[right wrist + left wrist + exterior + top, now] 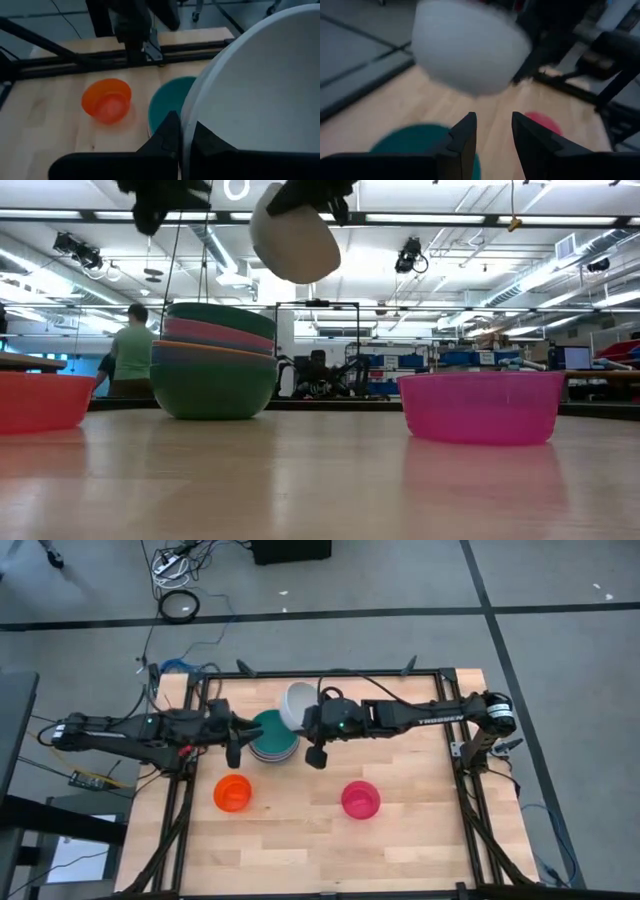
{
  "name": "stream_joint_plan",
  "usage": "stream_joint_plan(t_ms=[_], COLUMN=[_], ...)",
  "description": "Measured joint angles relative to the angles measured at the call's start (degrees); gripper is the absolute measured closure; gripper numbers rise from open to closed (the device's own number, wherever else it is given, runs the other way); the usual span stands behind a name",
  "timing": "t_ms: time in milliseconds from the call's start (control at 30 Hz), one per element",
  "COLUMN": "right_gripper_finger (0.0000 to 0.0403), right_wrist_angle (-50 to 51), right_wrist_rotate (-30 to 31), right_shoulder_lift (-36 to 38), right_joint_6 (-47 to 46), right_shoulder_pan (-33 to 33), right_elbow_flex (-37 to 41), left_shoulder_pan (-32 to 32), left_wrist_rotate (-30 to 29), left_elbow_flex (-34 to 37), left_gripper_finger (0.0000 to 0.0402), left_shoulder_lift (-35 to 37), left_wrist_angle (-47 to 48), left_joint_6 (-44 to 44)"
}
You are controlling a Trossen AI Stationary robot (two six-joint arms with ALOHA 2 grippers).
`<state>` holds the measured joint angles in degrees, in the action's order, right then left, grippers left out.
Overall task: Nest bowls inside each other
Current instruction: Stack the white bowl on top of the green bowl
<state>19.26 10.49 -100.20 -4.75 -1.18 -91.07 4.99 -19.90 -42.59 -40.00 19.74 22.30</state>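
A white bowl (296, 703) hangs in the air just beyond the far side of a stack of bowls (213, 360) whose top bowl is teal (270, 735). The stack's sage green bottom bowl stands on the table. My right gripper (187, 145) is shut on the white bowl. My left gripper (492, 140) hovers open at the stack's left side, above the table, with nothing between its fingers. A small orange-red bowl (233, 793) and a small magenta bowl (360, 799) stand apart nearer the front edge. My right gripper pinches the white bowl's rim (189, 125), one finger (167, 135) outside the wall and the other inside the hollow. The fingers come from the table's right, slanting down. The bowl is lifted clear above the stack (293, 245) and tilted.
A black frame rail (330, 675) runs round the far and side edges of the wooden table. Bare wood lies between the two small bowls and along the front. In the low view a person (132, 350) stands in the room beyond the table.
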Motion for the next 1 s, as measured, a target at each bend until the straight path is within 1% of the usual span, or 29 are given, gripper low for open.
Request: stream_joint_plan(t_ms=[200,267,333,367,533,600,667,733,1000], right_gripper_finger=[0.0403,0.0403,0.0403,0.0403,0.0403,0.0403,0.0403,0.0403,0.0401], right_wrist_angle=[-5.36,-4.26,-6.71,-5.82,-9.04,-9.14,-11.36,-13.61,-15.78], right_wrist_rotate=[-2.05,-2.89,-3.31,-3.38,-4.87,-6.22,-7.32,-7.68,-9.12], right_shoulder_lift=[-2.85,-3.54,-4.57,-4.93,-7.09,-8.02,-8.79,-9.88,-12.22], right_joint_6=[-0.63,-1.16,-1.48,-1.64,-1.76,-1.81,-1.77,-1.8,-2.12], right_shoulder_pan=[0.12,0.39,0.54,0.54,0.95,1.13,1.19,1.23,1.23], right_elbow_flex=[0.0,0.13,-0.04,0.04,-0.02,0.09,0.04,-0.03,0.0], left_shoulder_pan=[0.0,0.0,0.0,0.0,-0.02,-0.02,-0.02,-0.02,-0.02], left_wrist_rotate=[-0.04,-0.04,-0.05,-0.04,-0.05,-0.07,-0.04,-0.04,-0.04], left_elbow_flex=[-4.2,-5.19,-5.93,-6.02,-6.25,-6.25,-6.25,-6.25,-6.22], left_gripper_finger=[0.0269,0.0269,0.0269,0.0269,0.0269,0.0269,0.0269,0.0269,0.0269], left_shoulder_lift=[1.11,1.48,1.93,2.12,3.07,3.18,3.31,3.34,3.34], left_wrist_angle=[-1.16,-1.02,-1.19,-0.83,-0.83,-1.0,-0.76,-0.76,-0.58], left_joint_6=[-4.31,-5.35,-5.8,-5.87,-6.76,-6.88,-6.83,-6.81,-6.7])
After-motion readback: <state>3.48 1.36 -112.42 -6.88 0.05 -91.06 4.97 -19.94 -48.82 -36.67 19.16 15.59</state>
